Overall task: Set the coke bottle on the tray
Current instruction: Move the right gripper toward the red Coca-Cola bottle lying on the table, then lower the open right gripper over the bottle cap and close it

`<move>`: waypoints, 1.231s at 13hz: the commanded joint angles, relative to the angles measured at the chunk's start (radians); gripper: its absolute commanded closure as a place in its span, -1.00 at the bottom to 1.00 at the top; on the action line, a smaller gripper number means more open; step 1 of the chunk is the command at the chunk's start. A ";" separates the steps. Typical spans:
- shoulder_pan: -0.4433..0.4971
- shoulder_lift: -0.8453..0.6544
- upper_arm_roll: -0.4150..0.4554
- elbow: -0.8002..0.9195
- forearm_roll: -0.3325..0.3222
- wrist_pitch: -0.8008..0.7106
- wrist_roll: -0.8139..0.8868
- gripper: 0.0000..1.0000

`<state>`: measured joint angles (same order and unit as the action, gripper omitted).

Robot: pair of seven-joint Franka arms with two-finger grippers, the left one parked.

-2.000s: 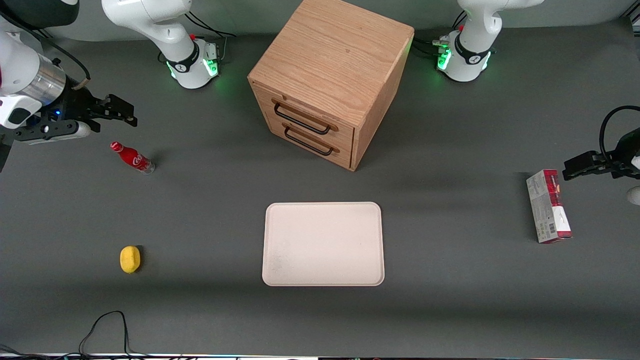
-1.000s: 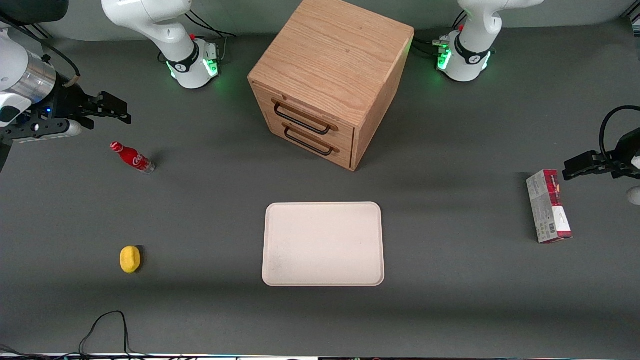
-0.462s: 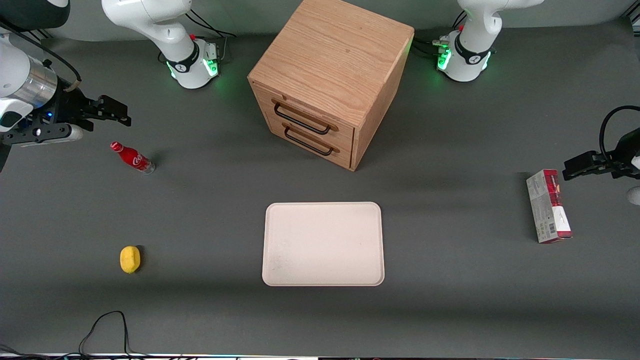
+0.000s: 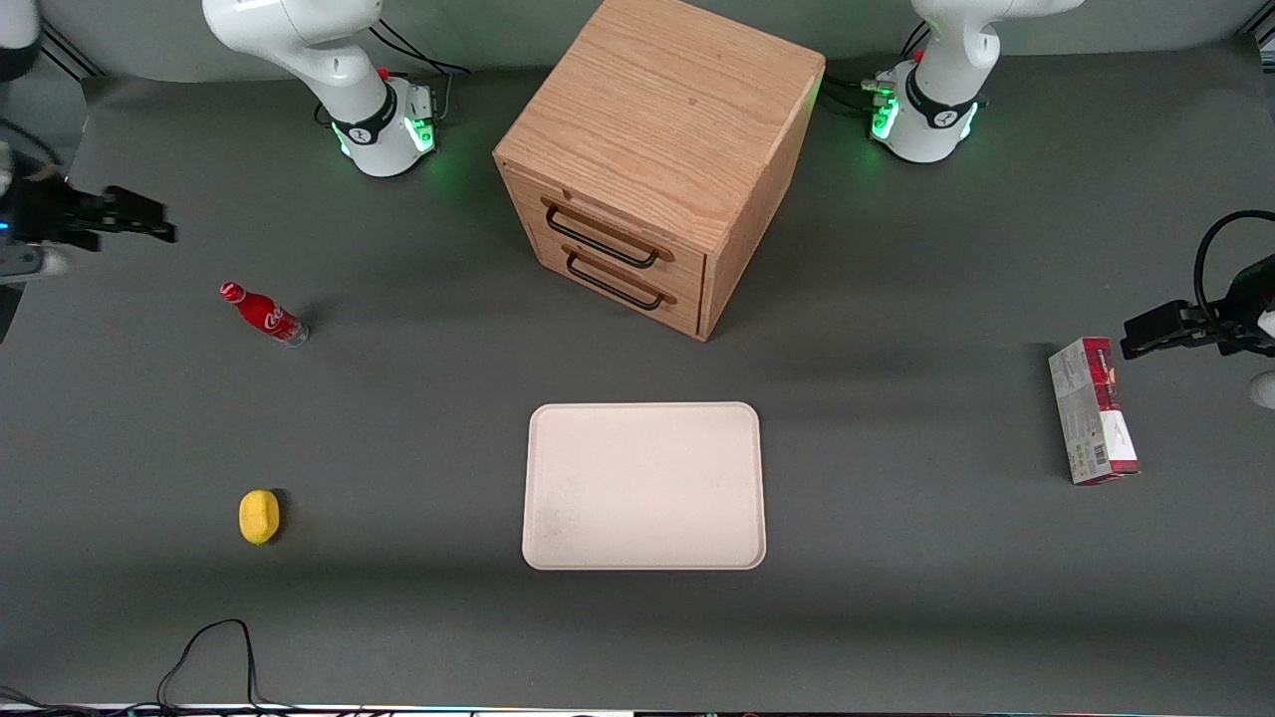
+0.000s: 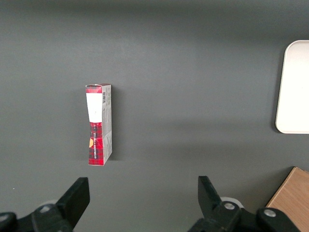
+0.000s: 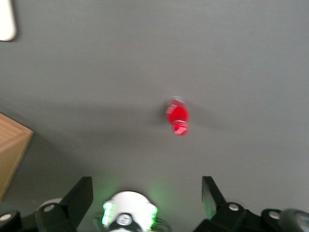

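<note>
Above the table, the claw (image 4: 149, 221) hangs spread wide, apart from the coke bottle (image 4: 264, 315).

Red coke bottle (image 4: 263, 315) with white script, cream-pink tray (image 4: 643, 486), black tool (image 4: 134, 219) above grey table (image 4: 896, 518).

Coke bottle (image 6: 177, 116) is seen end-on, standing on grey table (image 6: 241, 58). Gripper (image 6: 147, 195) is held above it, fingers (image 6: 79, 195) spread wide; tray (image 6: 7, 19) corner is glimpsed.
</note>
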<state>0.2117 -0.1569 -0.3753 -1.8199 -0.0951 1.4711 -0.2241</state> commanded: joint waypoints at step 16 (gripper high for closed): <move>0.012 -0.227 -0.206 -0.740 -0.152 0.719 -0.032 -1.00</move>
<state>0.2124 -0.3667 -0.5595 -2.4959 -0.2137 2.1055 -0.2773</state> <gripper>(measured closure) 0.000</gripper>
